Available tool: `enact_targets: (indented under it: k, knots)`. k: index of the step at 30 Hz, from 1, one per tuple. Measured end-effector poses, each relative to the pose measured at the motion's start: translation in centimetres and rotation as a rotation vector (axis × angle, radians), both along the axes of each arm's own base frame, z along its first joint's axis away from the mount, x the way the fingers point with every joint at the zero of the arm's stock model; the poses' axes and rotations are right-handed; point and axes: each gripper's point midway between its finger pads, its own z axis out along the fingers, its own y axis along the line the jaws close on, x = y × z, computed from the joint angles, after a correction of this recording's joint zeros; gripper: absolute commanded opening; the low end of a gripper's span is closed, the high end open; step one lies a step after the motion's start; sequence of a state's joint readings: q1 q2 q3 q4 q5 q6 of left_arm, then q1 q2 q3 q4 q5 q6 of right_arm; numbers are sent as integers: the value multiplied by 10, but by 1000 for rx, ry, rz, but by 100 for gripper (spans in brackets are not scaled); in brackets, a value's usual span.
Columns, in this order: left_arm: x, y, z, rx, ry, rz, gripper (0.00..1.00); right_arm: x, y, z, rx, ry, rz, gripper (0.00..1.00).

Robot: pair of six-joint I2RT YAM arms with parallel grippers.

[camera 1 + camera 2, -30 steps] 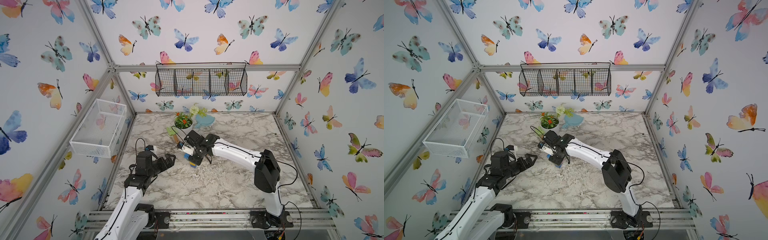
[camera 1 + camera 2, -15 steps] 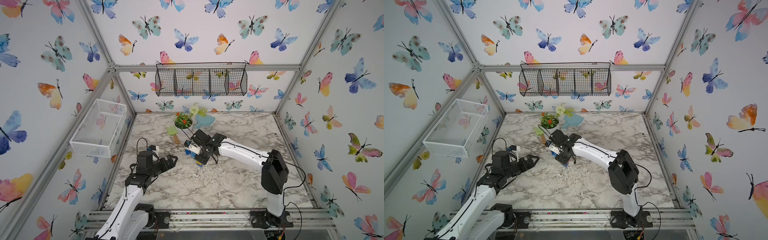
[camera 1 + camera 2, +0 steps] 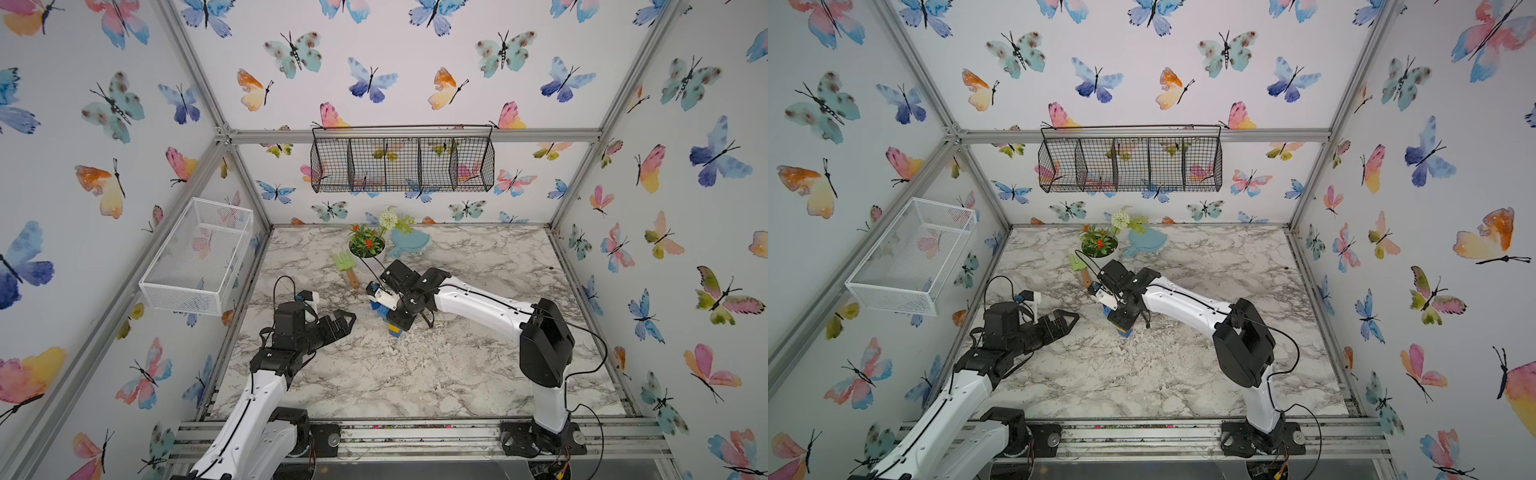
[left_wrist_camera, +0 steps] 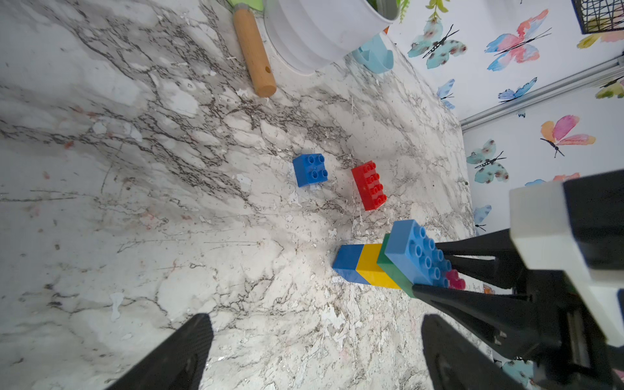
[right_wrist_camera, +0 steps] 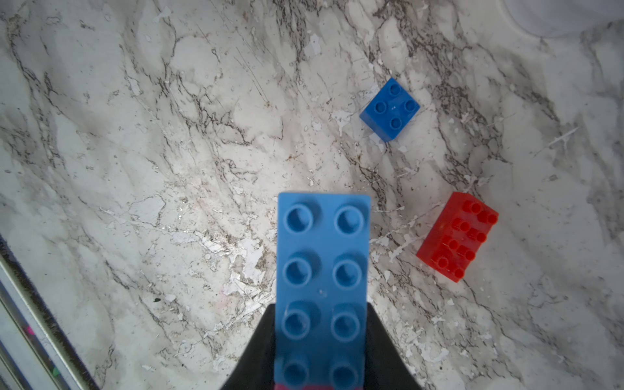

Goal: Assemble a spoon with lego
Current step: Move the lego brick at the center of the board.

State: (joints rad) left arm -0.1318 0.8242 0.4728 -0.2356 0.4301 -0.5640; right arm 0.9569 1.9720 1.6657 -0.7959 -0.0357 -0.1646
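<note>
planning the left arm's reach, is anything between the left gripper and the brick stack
Only bare table lies between the left gripper and the brick stack, seen in the left wrist view.

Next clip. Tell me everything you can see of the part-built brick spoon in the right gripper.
The spoon is a stack of glossy, studded plastic bricks. Its narrow stem has a dark-blue brick at the foot, then a yellow brick. These carry a wider green brick, topped by a light-blue brick with eight studs and a pink brick beside it. The right gripper pinches the head from two sides, studs up. The foot meets the marble table, or nearly so.
</note>
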Motion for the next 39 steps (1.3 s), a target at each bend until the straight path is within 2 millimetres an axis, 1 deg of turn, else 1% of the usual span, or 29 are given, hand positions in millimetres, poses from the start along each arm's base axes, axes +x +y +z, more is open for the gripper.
enact_targets:
  k: [4,10,15,19,22,26,30,31,33,35,37,38,39]
  knots:
    - [0,0,0,0,1,0,98,0,5,0,15,9,7,17]
    - [0,0,-1,2,4,-2,98,0,6,0,20,12,1,28]
    - [0,0,-1,2,4,-3,98,0,6,0,23,14,-5,43]
    - [0,0,-2,1,5,-4,98,1,8,3,33,10,-10,57]
    - [0,-1,-1,-1,4,-7,98,3,11,7,49,0,-9,63]
    - [0,-2,-1,-5,5,-13,98,6,13,17,75,-15,-13,64]
    - [0,-3,-2,-6,7,-19,98,13,11,40,128,-42,-28,69]
    - [0,-3,-2,-7,7,-21,98,17,8,48,150,-47,-38,71]
    - [0,-4,-2,-5,5,-26,98,33,-2,68,200,-69,-87,73]
    - [-2,-8,-2,2,0,-43,98,58,-20,87,250,-94,-171,72]
    - [-4,-15,-2,18,-7,-68,98,89,-40,102,282,-112,-270,71]
    - [-7,-22,-2,31,-15,-95,98,103,-49,105,294,-118,-316,71]
    - [-9,-26,-2,37,-17,-105,98,116,-58,104,296,-120,-359,70]
